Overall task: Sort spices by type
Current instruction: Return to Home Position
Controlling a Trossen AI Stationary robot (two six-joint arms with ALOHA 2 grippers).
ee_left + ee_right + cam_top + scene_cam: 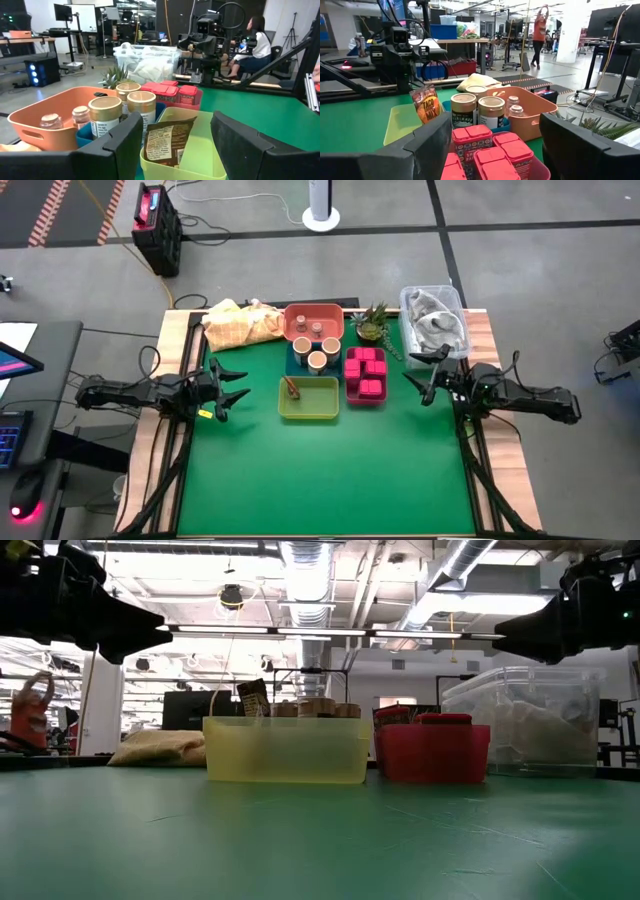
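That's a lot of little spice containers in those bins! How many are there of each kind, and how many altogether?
Pink boxes, in the pink bin: 6, as far as the views show
Gold-lidded jars, in the blue bin: 3
Small clear jars, in the orange bin: 2
Taco mix packet, in the yellow-green bin: 1
Total: 12

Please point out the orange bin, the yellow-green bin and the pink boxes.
orange bin (322, 313), high view, on its bare inside.
yellow-green bin (285, 755), low view, on its front wall.
pink boxes (479, 133), right wrist view, on one lid.
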